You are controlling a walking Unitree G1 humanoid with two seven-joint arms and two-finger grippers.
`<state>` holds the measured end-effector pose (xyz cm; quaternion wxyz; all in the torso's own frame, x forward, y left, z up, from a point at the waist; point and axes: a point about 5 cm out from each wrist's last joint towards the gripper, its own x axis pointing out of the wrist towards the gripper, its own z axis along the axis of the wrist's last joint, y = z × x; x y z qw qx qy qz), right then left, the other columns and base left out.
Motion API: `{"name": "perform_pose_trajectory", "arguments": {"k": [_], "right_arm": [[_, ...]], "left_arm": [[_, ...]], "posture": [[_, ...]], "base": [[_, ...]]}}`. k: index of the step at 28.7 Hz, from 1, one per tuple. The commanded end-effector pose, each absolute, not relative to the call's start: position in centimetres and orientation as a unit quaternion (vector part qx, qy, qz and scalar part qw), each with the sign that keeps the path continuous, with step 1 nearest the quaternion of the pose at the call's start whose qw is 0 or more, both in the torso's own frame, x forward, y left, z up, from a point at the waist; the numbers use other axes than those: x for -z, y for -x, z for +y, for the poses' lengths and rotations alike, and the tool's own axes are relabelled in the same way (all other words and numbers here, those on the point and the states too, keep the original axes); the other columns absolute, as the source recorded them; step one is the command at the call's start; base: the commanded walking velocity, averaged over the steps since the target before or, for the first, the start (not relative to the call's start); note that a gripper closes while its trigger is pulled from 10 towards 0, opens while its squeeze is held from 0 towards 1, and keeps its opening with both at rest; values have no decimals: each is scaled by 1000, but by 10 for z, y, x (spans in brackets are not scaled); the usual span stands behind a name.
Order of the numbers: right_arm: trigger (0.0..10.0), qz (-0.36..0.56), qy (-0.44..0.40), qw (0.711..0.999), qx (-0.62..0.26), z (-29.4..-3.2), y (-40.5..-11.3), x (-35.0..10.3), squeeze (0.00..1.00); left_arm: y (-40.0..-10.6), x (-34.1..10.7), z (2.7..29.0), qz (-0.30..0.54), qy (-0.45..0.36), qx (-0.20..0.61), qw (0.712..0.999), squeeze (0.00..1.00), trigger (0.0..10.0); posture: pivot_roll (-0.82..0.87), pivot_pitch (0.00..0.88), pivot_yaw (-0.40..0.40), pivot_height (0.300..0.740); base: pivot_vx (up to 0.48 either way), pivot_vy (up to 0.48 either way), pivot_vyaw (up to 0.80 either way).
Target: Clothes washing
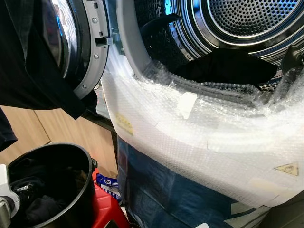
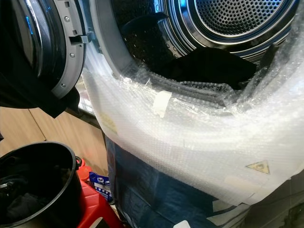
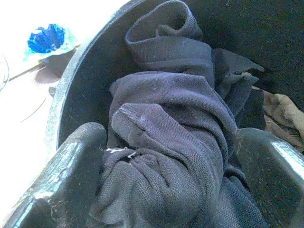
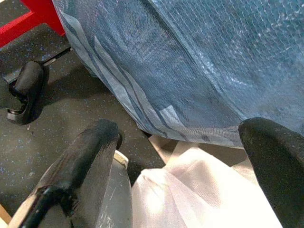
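Dark clothing [image 3: 166, 142] lay in the black bucket [image 1: 80, 190], where our left gripper [image 3: 166, 175] straddled it, fingers spread. Our right gripper [image 4: 190, 156] hung open near the floor [image 4: 57, 128].

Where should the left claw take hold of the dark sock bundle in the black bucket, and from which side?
Grip the raised, rolled ridge of the dark sock bundle, coming down at a slant through the open top of the black bucket. The bucket's walls bar any side approach, and the bundle's hump already lies between the left claw fingers, which stand open either side of it, so closing there should gather thick folds.
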<state>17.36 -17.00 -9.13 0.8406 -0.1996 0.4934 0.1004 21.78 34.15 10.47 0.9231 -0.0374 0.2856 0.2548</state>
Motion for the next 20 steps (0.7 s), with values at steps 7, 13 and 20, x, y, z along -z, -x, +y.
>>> {"name": "perform_pose_trajectory", "arguments": {"k": [7,13,20], "right_arm": [[10000,492,199,841,-105,-172,-174,91,0],[10000,488,206,840,-116,-172,-177,90,0],[10000,484,212,840,-125,-171,-179,89,0]], "left_arm": [[-215,-96,339,311,20,-262,913,47,10000],[-209,-90,341,325,24,-269,906,0,10000],[-208,-86,344,327,20,-272,905,0,10000]], "posture": [[183,0,26,740],[182,0,25,740],[180,0,24,740]], "base": [[0,0,0],[0,0,0],[0,0,0]]}}
